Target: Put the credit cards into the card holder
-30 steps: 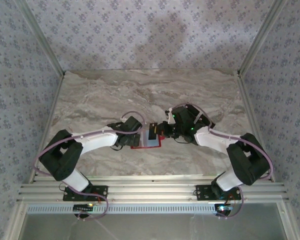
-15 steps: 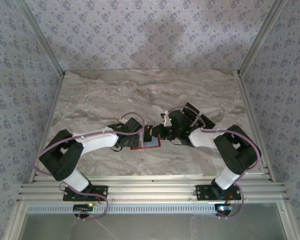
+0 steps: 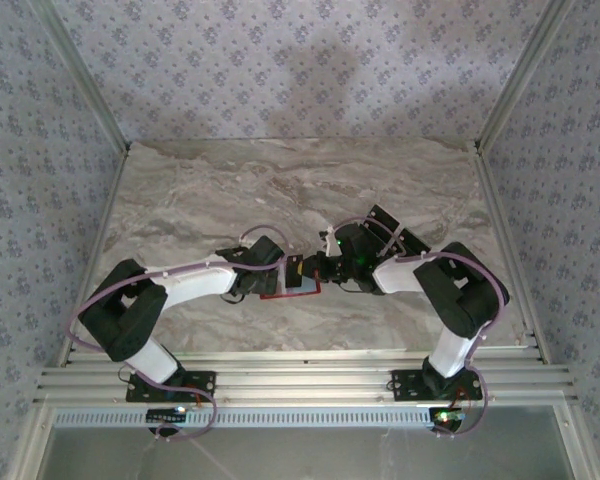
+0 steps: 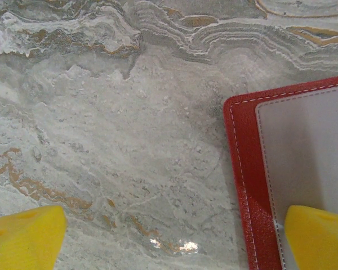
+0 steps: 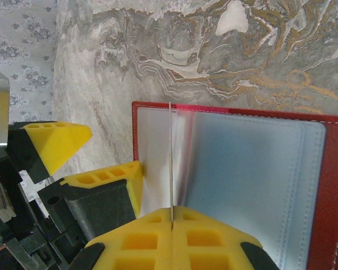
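I had the right gripper (image 5: 171,216) clamped shut on one card (image 5: 170,163), tilted above the open holder (image 5: 253,180), near its left side. The left gripper (image 4: 170,239) was wide open and held nothing, one finger (image 4: 318,236) over the holder's edge, the other over bare table (image 4: 101,140). The holder lay flat between both arms.

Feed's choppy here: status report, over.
Left gripper open, finger at card holder's edge. Right gripper shut on credit card, tilted above holder. Nothing blocking.
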{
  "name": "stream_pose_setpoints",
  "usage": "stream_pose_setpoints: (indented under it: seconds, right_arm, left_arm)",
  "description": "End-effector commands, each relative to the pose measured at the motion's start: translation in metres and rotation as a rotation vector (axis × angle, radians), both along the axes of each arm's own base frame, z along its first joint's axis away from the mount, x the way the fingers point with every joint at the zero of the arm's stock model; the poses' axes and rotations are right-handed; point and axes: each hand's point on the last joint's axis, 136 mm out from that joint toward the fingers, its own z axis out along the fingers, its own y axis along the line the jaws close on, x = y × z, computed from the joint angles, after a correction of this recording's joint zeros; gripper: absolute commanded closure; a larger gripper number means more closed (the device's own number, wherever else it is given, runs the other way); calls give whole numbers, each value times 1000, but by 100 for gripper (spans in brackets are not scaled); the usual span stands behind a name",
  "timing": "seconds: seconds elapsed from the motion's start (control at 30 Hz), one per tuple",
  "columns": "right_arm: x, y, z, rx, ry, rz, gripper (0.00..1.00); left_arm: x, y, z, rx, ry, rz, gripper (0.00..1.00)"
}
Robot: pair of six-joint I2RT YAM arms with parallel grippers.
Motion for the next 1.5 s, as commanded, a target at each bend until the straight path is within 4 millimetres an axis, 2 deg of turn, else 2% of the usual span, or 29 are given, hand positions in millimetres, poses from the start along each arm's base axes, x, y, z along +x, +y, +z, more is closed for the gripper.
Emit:
stream_pose_setpoints:
  seconds: [0.0,0.5,0.9,1.2,1.27,1.37,1.47]
  right_arm:
    - [-3,0,-7,15,24,7,100]
    - [-9,-1,-17,29,59,28,100]
    - [-11,-2,-26,29,88,29,100]
    - [-11,-6,-34,14,113,15,100]
    - [-10,-6,-34,11,117,13,98]
    - [-10,-8,-38,-4,129,9,90]
    - [-10,-8,-39,-8,132,10,91]
  left_arm:
    - [-9,13,-14,70,37,10,1]
    - [-8,15,-19,93,44,19,0]
    - [-14,31,-17,141,43,82,0]
    - [-22,39,-26,156,67,110,1]
    - [-23,40,-27,155,69,117,1]
    - [-26,43,-29,155,71,127,2]
    - [-27,44,-31,151,73,137,2]
